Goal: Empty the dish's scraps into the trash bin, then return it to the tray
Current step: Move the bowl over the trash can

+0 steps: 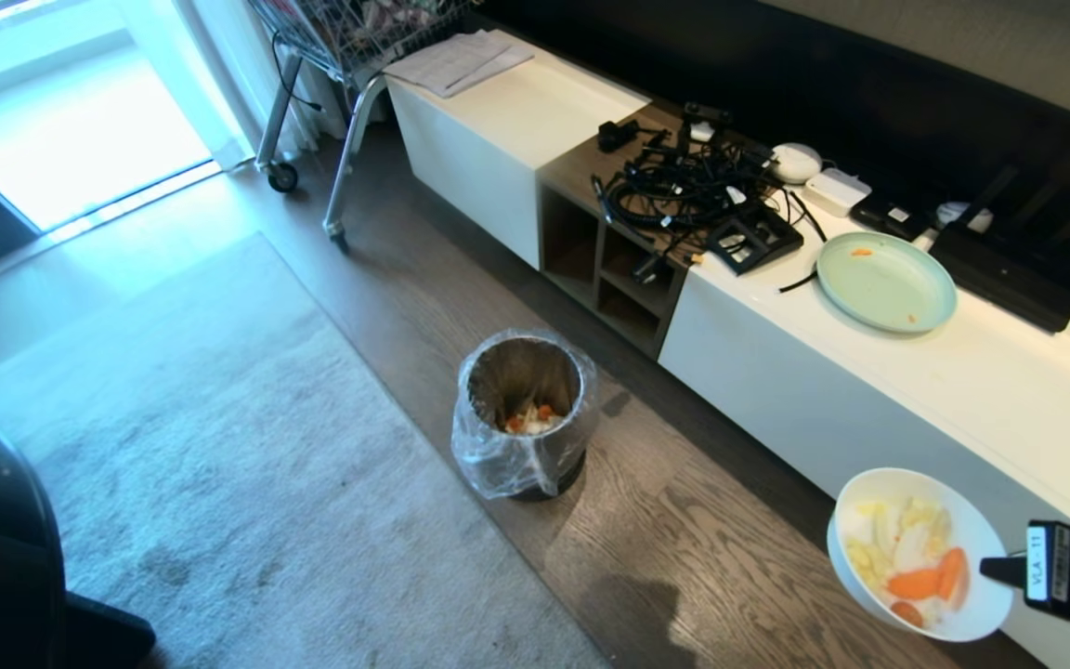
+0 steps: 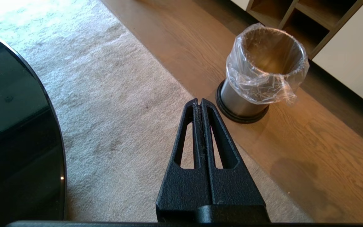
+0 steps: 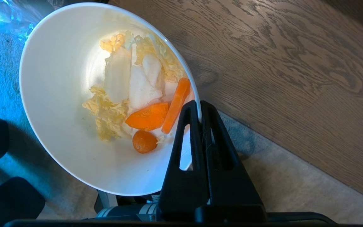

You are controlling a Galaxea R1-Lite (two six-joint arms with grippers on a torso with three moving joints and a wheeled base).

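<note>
The dish point(image 1: 906, 520) is a round, deep white bowl with a smooth, shiny inside. The right gripper point(image 3: 199, 110) pinches its thin rim, with 1 black finger inside the bowl and 1 outside, so the jaws are closed tight on the edge. In the head view the bowl is held up in the air at the lower right, over the wood floor point(image 1: 684, 520) and just in front of the low white cabinet point(image 1: 869, 409). It tips a little to one side.

The scraps point(image 3: 137, 91) sit in a pile in the bowl: soft white chunks, crinkly pale yellow bits, 2 long orange carrot slices and 1 small round orange piece.

The trash bin point(image 1: 524, 409) is a small round can of dull shiny metal with a black ring at the bottom. A crinkly clear plastic bag is folded over its rim. It stands on the wood floor, well apart from the bowl, and some yellow and orange bits already lie in it.

A flat, round, pale green plate point(image 1: 886, 282) rests on the cabinet top beside a tangle of black cables point(image 1: 684, 186).

The left gripper point(image 2: 201, 101) hangs over the fuzzy grey rug point(image 2: 112, 94), its 2 black fingers pressed together and holding nothing.
</note>
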